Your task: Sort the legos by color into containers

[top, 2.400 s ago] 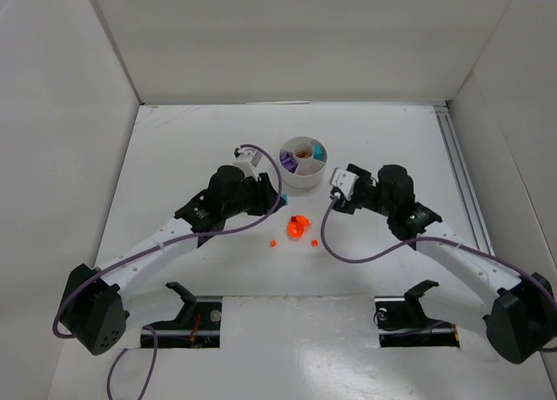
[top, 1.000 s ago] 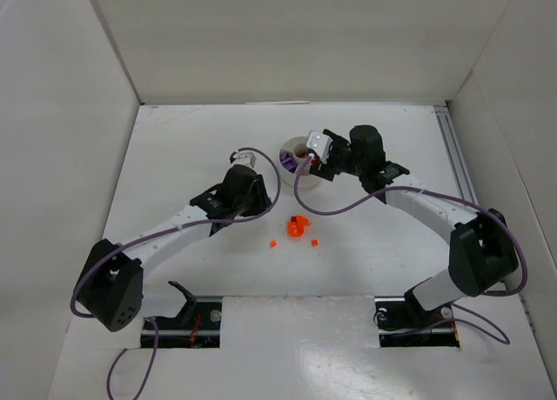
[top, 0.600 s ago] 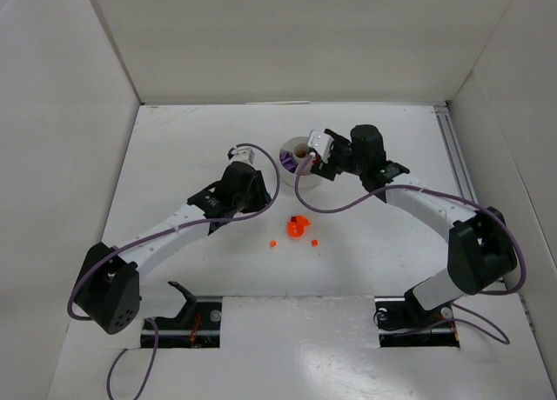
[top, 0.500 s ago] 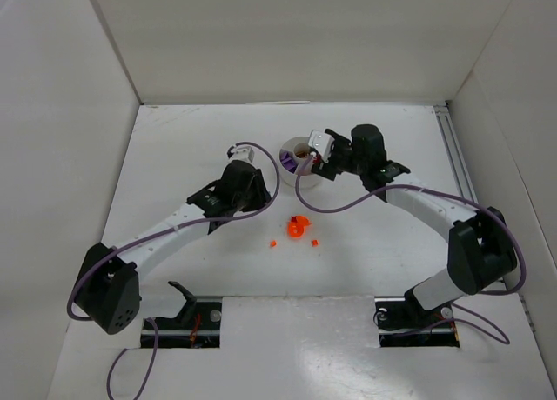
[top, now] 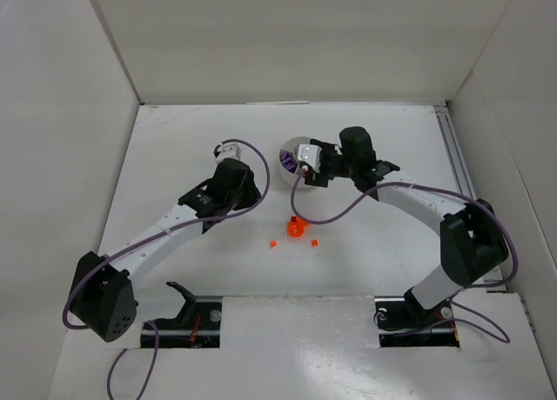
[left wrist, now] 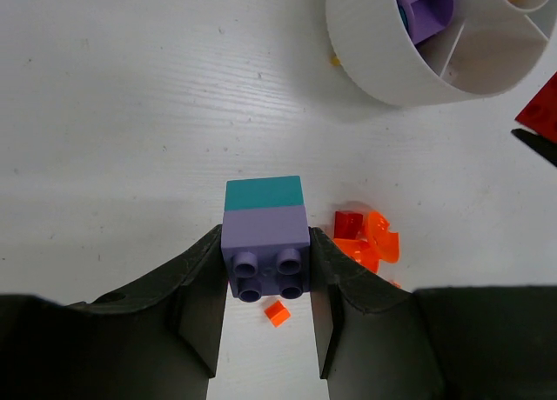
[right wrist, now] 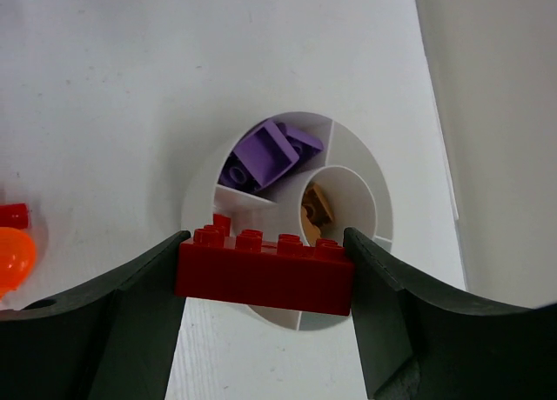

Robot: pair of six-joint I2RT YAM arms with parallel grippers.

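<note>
My left gripper (left wrist: pixel 265 248) is shut on a lilac brick (left wrist: pixel 265 243) that has a teal brick (left wrist: pixel 263 193) stuck to its far end, held above the table left of the orange pieces (left wrist: pixel 372 242). My right gripper (right wrist: pixel 264 274) is shut on a long red brick (right wrist: pixel 265 271), hanging over the near rim of the white dish (right wrist: pixel 198 196). One wedge of the dish holds purple pieces (right wrist: pixel 265 156), and a brown piece (right wrist: pixel 318 207) lies in the central well. In the top view the right gripper (top: pixel 306 161) covers part of the dish (top: pixel 289 150).
Loose orange pieces (top: pixel 296 228) lie on the table below the dish, with two tiny orange bits (top: pixel 272 243) beside them. A small red piece (left wrist: pixel 348 223) sits against the orange pile. White walls enclose the table on three sides.
The right gripper has shifted left over the dish, still holding the red brick. The left gripper has drawn back to the left with its lilac and teal brick.
</note>
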